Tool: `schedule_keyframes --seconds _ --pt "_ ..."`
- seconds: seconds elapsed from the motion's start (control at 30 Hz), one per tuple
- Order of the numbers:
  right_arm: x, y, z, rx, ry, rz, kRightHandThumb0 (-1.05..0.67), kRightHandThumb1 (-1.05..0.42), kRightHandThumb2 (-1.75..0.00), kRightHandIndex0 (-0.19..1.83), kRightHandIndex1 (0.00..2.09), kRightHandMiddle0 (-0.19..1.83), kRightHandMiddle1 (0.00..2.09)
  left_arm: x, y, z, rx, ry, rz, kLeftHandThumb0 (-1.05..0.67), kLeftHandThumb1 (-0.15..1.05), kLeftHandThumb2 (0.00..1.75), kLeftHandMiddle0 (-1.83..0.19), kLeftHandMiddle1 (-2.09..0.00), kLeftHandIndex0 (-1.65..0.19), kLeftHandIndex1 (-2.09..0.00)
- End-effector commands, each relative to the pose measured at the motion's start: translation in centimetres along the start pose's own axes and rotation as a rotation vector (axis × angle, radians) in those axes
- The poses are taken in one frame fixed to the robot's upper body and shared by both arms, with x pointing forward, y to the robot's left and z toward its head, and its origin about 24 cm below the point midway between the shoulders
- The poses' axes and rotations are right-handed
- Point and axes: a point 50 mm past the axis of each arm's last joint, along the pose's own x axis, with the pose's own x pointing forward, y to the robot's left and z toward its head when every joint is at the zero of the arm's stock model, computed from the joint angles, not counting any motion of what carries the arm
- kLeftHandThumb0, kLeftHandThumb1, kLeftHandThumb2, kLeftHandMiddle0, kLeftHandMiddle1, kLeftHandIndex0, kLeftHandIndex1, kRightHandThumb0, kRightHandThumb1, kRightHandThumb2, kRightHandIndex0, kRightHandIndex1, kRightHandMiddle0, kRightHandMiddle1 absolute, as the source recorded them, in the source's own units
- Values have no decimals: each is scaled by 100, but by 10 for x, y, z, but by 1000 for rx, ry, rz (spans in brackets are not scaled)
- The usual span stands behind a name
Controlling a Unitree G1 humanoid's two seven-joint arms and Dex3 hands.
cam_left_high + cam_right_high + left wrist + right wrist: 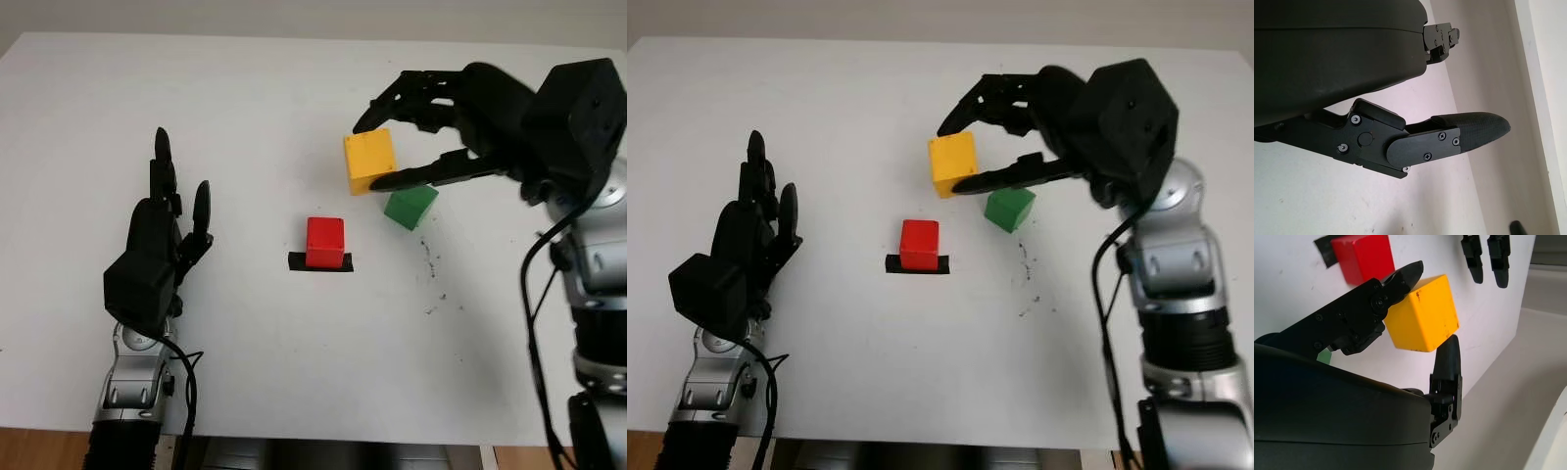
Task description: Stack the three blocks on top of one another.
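Nearest the camera, the left hand (pixel 162 245) sat over the near left part of the white table (pixel 255 372), black shell toward the viewer, fingers pointing to the far side. It was open and held nothing, well apart from all three blocks. In its wrist view one padded fingertip (pixel 1479 131) reached out against the plain background beyond the white tabletop.

Further in, the red block (pixel 324 242) stood near the middle of the table on a short strip of black tape (pixel 320 264), square and upright, with nothing on top of it.

Then the action, off to the far right: the right hand (pixel 392 147) was closed on the yellow block (pixel 369 161). A finger came down on the block's far top edge while the thumb (pixel 421 176) pressed in along its near right side. The wrist view confirmed the pinch, a dark fingertip (pixel 1400 279) on one face of the yellow block and another finger (pixel 1447 357) against the opposite lower corner. The block looked slightly tilted in the grip; it was clear of the table.

Just beside it, to the near right and partly under the thumb, the green block (pixel 409 207) sat on the table, turned at an angle. A scatter of small dark marks (pixel 431 269) dotted the tabletop nearer than the green block.
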Motion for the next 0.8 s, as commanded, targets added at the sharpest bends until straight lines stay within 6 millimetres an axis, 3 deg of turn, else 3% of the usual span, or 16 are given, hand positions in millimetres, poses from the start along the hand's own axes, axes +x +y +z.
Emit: schedule_keyframes --seconds 0.0,0.3,0.77 --pt "-1 5 -6 48 -15 -13 -43 -101 -6 20 2 15 181 -1 1 1 -1 -7 7 -83 105 62 16 -5 14 -6" --pt "2 28 -18 238 24 28 -46 -98 -5 21 4 27 176 0 1 2 5 -10 5 -84 105 61 16 -5 14 -5" --pt "0 39 -27 275 48 44 -45 -96 -5 24 6 32 177 -1 2 1 17 -6 4 -83 105 62 16 -5 14 -5"
